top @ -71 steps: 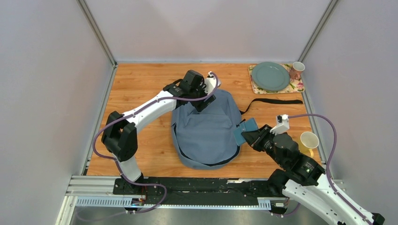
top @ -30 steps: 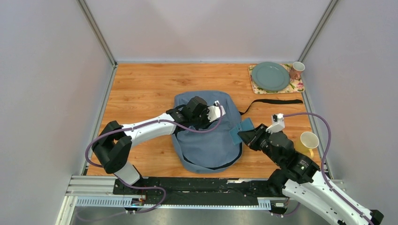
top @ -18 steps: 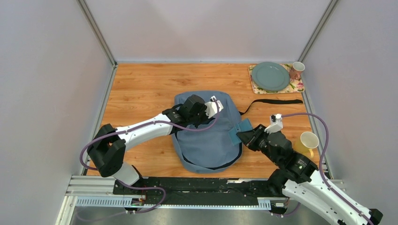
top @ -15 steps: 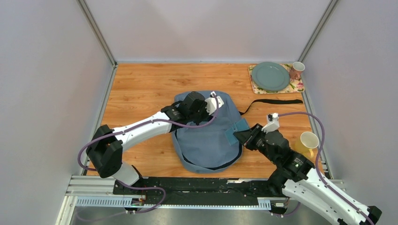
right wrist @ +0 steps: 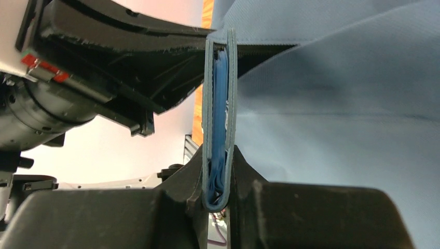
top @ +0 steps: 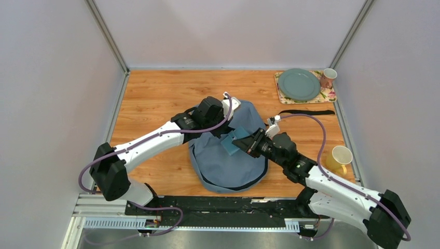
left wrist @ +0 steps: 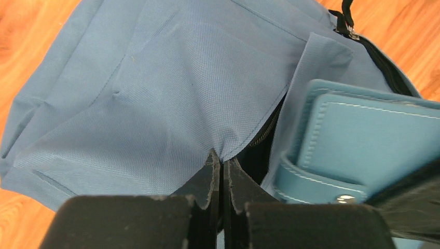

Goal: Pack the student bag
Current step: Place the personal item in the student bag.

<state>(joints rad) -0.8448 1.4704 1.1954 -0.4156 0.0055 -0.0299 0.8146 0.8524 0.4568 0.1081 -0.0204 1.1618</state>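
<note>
Student bag (top: pixel 228 162) centre frame on tabletop (top: pixel 155 93). We pinch its zip edge in closed left fingers (left wrist: pixel 214 177), holding mouth open so right fingers (top: pixel 248 143), clamping teal notebook (top: pixel 230 144), can slide it in.

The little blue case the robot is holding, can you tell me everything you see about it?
The blue case is flat, teal, and looks like leather, with pale stitching along its edges and a strap with a metal snap. The right end effector grips it by one end. It hangs over the student bag, its free end at the open zip mouth.
</note>
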